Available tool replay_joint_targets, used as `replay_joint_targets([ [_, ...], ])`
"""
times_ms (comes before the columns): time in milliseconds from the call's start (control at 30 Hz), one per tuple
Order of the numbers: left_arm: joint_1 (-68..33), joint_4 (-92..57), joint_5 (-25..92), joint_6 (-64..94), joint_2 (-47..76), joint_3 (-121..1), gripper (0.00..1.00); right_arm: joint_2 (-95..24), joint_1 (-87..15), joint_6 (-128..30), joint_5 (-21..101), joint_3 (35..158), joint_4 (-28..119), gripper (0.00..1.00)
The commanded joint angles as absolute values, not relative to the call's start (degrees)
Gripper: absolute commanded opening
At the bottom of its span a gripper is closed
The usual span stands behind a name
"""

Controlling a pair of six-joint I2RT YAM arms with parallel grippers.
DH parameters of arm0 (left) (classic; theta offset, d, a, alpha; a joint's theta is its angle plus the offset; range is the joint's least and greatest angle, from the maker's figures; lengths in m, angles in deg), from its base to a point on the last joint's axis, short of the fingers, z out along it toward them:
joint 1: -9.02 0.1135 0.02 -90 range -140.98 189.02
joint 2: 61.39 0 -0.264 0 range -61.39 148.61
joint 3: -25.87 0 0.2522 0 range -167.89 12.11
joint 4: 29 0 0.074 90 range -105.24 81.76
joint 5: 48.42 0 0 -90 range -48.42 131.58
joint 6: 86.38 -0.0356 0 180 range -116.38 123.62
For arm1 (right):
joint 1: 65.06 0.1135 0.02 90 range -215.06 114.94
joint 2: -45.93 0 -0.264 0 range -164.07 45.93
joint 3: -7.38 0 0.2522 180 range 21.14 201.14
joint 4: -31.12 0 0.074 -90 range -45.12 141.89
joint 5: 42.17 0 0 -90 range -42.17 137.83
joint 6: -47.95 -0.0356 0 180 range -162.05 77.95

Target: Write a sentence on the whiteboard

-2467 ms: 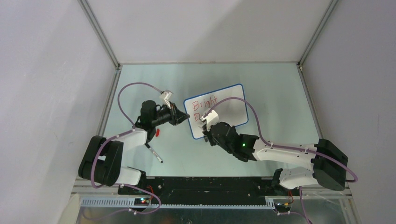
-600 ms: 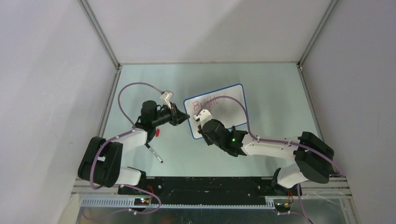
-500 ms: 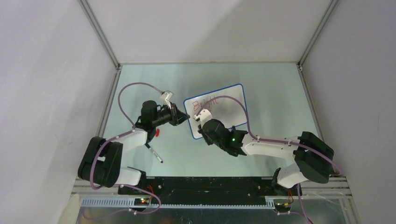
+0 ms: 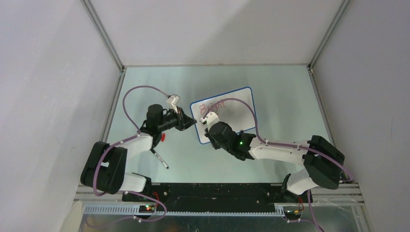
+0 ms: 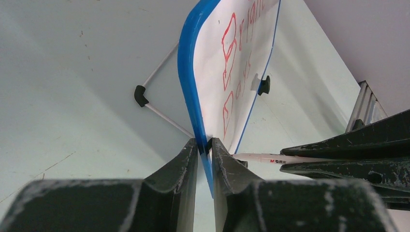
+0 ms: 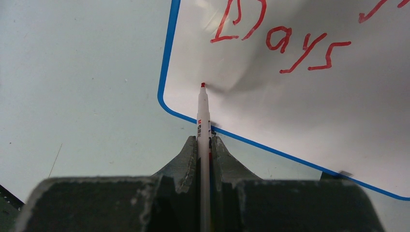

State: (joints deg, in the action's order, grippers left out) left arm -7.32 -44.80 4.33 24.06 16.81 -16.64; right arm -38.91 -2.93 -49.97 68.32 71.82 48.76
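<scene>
The whiteboard (image 4: 232, 108), white with a thin blue rim, stands tilted at the table's middle. My left gripper (image 4: 192, 121) is shut on its left edge (image 5: 193, 96). Red words "Bright" (image 4: 212, 104) and "Days" (image 6: 302, 46) show on it; I see no third line. My right gripper (image 4: 211, 126) is shut on a white marker (image 6: 203, 125), whose red tip (image 6: 203, 85) touches the board near its lower left corner, below "Days". The marker also shows in the left wrist view (image 5: 280, 158). A black clip foot (image 5: 263, 85) sits on the board's lower rim.
A red marker cap (image 4: 163, 137) and a thin pen-like stick (image 4: 160, 159) lie on the table by the left arm. The board's wire stand (image 5: 157, 94) rests behind it. White enclosure walls surround the table on three sides.
My right gripper has moved left and down the board with the marker since 2.5 s ago, from the second line to below it. The left gripper still holds the board's edge.
</scene>
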Motion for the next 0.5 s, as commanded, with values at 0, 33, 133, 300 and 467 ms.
replay_joint_targets([
  [0, -7.9, -45.1, 5.1, 22.3, 15.3, -19.3, 0.22, -39.8, -3.7, -50.4, 68.5, 74.5, 48.8, 0.00],
  [33, -7.9, -45.0, 5.0, 22.2, 15.3, -19.3, 0.22, -39.9, -3.7, -50.4, 68.5, 74.5, 48.9, 0.00],
  [133, -8.0, -45.0, 5.1, 22.2, 15.2, -19.3, 0.21, -40.0, -4.0, -50.4, 68.6, 74.8, 49.0, 0.00],
  [300, -8.0, -44.8, 5.2, 22.1, 15.2, -19.3, 0.22, -40.2, -4.6, -50.3, 68.6, 75.4, 49.3, 0.00],
  [467, -8.1, -44.7, 5.2, 22.0, 15.3, -19.4, 0.21, -40.1, -5.3, -50.3, 68.6, 76.2, 49.8, 0.00],
])
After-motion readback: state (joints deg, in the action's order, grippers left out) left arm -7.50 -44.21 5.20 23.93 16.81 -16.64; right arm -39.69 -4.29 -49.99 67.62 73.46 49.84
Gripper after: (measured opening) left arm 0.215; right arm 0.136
